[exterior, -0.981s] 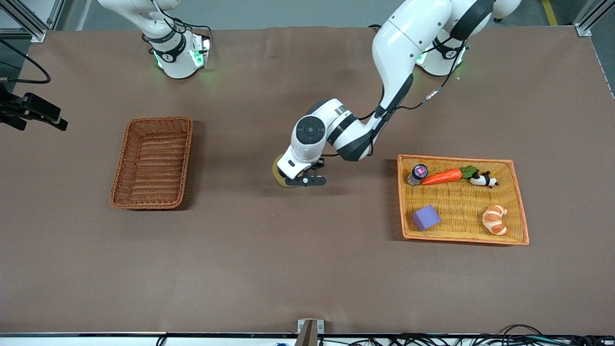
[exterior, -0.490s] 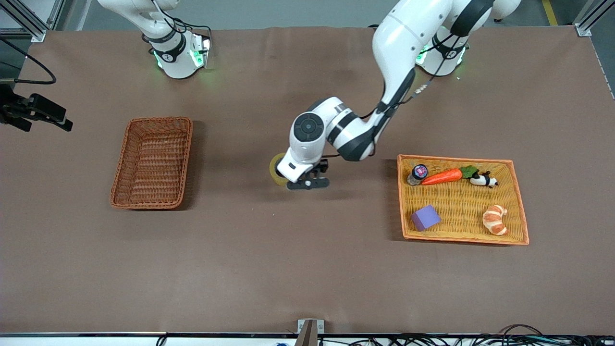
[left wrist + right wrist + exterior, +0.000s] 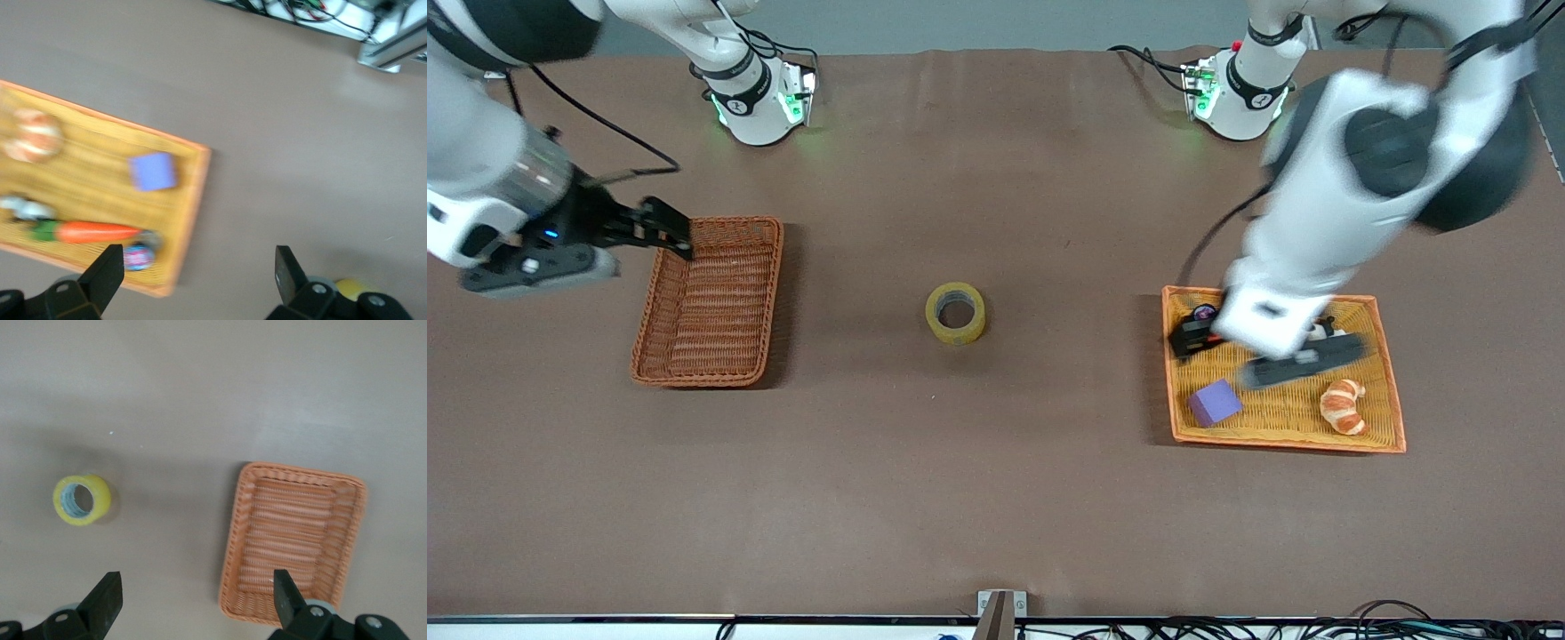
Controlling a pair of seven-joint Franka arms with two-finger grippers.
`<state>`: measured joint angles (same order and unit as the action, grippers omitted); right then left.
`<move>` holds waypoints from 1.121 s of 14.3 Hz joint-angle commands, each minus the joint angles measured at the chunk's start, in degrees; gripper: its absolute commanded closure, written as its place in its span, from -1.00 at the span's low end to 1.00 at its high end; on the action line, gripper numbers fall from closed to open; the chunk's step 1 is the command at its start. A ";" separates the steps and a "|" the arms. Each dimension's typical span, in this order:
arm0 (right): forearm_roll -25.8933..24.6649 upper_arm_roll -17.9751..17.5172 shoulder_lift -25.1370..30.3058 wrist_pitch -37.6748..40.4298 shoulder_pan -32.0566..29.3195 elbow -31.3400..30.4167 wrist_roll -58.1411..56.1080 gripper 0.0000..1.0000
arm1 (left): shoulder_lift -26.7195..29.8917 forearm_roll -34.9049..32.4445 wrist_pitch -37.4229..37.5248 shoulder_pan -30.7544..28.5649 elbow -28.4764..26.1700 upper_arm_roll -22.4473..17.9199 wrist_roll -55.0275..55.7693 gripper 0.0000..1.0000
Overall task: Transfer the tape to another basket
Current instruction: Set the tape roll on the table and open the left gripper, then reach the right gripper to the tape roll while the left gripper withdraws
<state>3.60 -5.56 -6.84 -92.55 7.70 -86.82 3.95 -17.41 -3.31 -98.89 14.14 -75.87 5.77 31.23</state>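
Note:
The tape [image 3: 955, 313], a yellowish ring, lies flat on the bare table between the two baskets; it also shows in the right wrist view [image 3: 81, 500]. The dark reddish-brown wicker basket [image 3: 645, 338] stands empty toward the right arm's end and shows in the right wrist view too [image 3: 235, 540]. My right gripper [image 3: 680, 240] is open and empty, in the air over that basket's edge [image 3: 197, 600]. My left gripper [image 3: 1249, 351] is open and empty over the yellow basket [image 3: 197, 277].
The flat yellow basket with orange rim [image 3: 1280, 442] holds a purple block [image 3: 1214, 402], a croissant [image 3: 1343, 406] and a small jar [image 3: 1203, 313]. The left wrist view shows its rim [image 3: 193, 207], the block [image 3: 152, 171] and a carrot [image 3: 93, 231].
My left gripper let go of the tape on the table's middle and swung away over the yellow basket. My right arm moved in toward the brown basket.

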 commanded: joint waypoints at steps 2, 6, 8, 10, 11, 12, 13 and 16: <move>-0.44 -0.07 -3.96 -6.39 6.96 -4.13 8.33 -1.00 | 8.96 -0.46 9.32 -8.84 -3.32 0.82 -17.56 -1.00; -0.52 -0.07 -8.53 -23.06 16.71 -14.23 20.10 -1.00 | 10.72 0.33 11.61 -12.65 -3.93 1.00 -27.45 -1.00; -0.61 -0.07 -11.69 -31.69 20.59 -18.02 24.07 -1.00 | 14.31 0.50 11.79 -12.39 -7.17 0.56 -27.54 -1.00; -1.92 -0.07 -14.68 -36.02 22.36 -19.44 25.58 -1.00 | 16.17 0.94 12.58 -10.55 -8.77 -1.89 -27.71 -1.00; -2.19 -0.07 -15.82 -37.86 22.88 -19.96 26.11 -1.00 | 16.70 0.94 13.80 -9.93 -9.03 -2.60 -27.72 -1.00; -2.19 0.02 -17.49 -41.19 23.59 -20.93 26.81 -1.00 | 17.14 0.94 14.51 -10.10 -9.21 -2.69 -27.72 -1.00; -2.28 0.02 -18.46 -43.66 24.11 -21.72 27.51 -1.00 | 17.40 0.94 14.60 -10.36 -9.47 -2.61 -27.80 -1.00; -4.56 0.02 -20.75 -48.50 24.90 -23.65 27.60 -1.00 | 20.73 0.94 14.52 -10.45 -13.41 -2.61 -27.54 -1.00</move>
<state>1.00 -5.96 -27.28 -138.09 31.44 -108.63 29.87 -0.47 -3.10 -84.29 3.45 -84.89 3.63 4.24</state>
